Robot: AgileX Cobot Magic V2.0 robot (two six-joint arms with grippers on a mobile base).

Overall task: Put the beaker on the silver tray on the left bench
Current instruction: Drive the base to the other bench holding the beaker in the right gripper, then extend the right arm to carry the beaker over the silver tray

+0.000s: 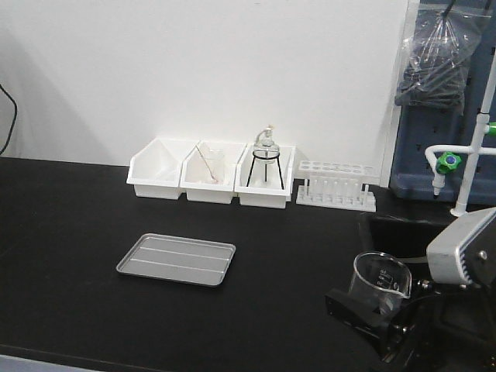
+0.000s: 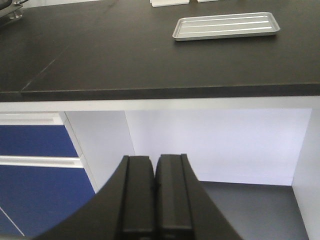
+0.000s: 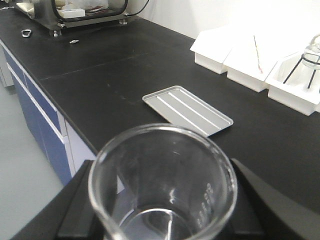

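The clear glass beaker (image 1: pixel 380 277) with a flared rim is held upright in my right gripper (image 1: pixel 370 306), at the lower right above the front edge of the black bench (image 1: pixel 70 232). In the right wrist view the beaker (image 3: pixel 162 185) fills the foreground between the black fingers (image 3: pixel 82 200). The silver tray (image 1: pixel 177 259) lies flat on the bench to the left of the beaker; it also shows in the right wrist view (image 3: pixel 187 110) and the left wrist view (image 2: pixel 226 25). My left gripper (image 2: pixel 155 192) is shut and empty, in front of the bench and higher than its top.
Three white bins (image 1: pixel 211 172) stand at the back wall; one holds a beaker with a rod, one a flask on a black tripod (image 1: pixel 266 159). A test-tube rack (image 1: pixel 335 186) stands right of them. A sink with a tap (image 1: pixel 457 163) is at the right.
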